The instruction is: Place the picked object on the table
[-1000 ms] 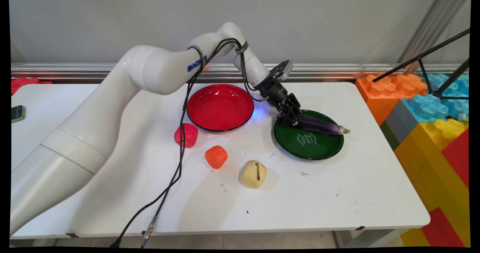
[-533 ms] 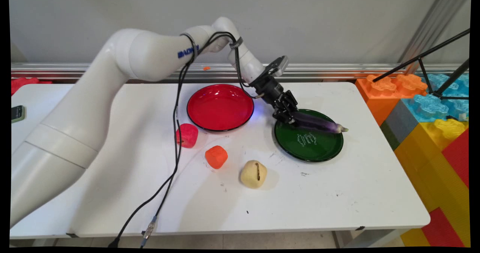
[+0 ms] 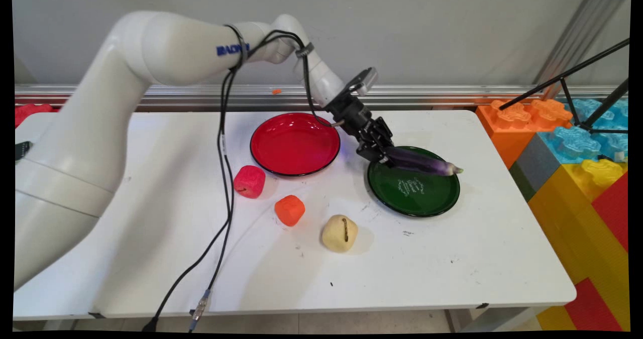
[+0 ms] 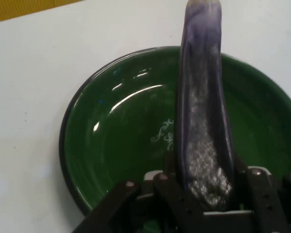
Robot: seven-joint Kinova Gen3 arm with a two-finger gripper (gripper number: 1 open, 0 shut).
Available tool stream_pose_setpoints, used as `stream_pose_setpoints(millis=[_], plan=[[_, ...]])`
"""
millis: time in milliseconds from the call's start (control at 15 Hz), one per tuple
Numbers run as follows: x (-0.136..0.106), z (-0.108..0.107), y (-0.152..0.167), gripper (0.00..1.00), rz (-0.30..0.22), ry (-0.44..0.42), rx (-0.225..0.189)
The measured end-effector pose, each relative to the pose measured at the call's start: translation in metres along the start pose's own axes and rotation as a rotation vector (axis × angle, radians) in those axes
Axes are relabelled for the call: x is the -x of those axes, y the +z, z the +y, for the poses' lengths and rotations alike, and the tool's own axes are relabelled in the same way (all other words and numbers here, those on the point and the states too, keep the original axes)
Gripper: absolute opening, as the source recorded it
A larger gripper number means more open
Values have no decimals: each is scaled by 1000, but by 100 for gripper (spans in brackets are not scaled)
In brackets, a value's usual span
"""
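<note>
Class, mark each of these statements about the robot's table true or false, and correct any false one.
1. The gripper is shut on the purple eggplant. True.
2. The eggplant is held over the red plate. False: it is over the green plate.
3. The red plate holds an orange lump. False: the orange lump lies on the table; the plate holds nothing.
4. The beige lump sits nearer the table's front edge than the pinkish-red lump. True.
</note>
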Motion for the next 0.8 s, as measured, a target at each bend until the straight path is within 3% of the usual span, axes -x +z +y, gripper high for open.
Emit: stream_pose_setpoints(millis=[600,800], plan=[[-11,50,-67,0,62,-37,-6],[-10,75,-97,0,79,-51,4]])
